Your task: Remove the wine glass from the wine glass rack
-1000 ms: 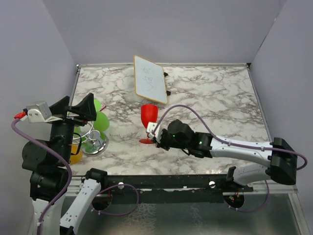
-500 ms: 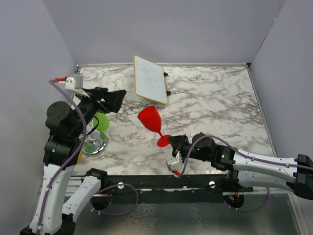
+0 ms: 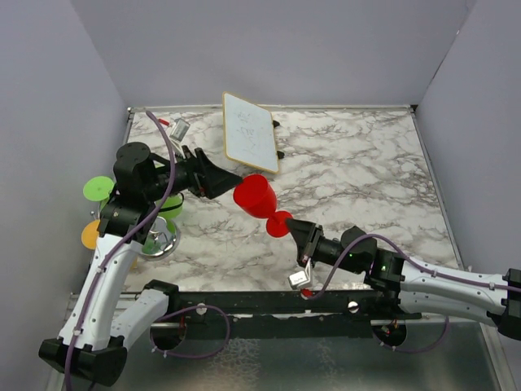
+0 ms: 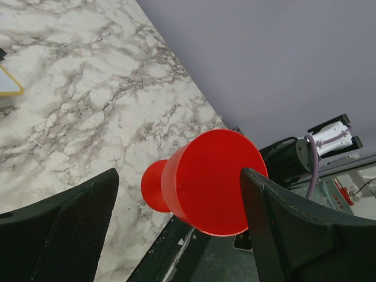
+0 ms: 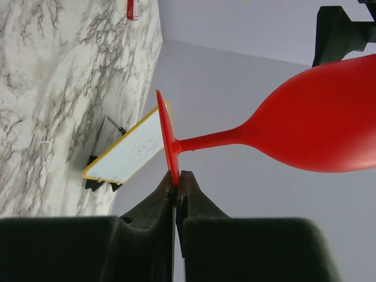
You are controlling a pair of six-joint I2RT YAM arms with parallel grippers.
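- Top external view: at 5 o'clock the right gripper [image 3: 291, 226] had its fingers pressed together on the foot rim of the red wine glass [image 3: 255, 197].
- At 8 o'clock, by the left edge of the table [image 3: 366, 163], the chrome rack [image 3: 160, 238] stood with a green glass [image 3: 168, 204] at it.
- Over the middle, the red wine glass hung tilted in the air, well apart from that rack, bowl aimed toward 10 o'clock.
- The left gripper [image 3: 232, 181] had its fingers spread, one on each side of the bowl; contact could not be told.
- At 12 o'clock a white board [image 3: 250, 132] stood tilted.
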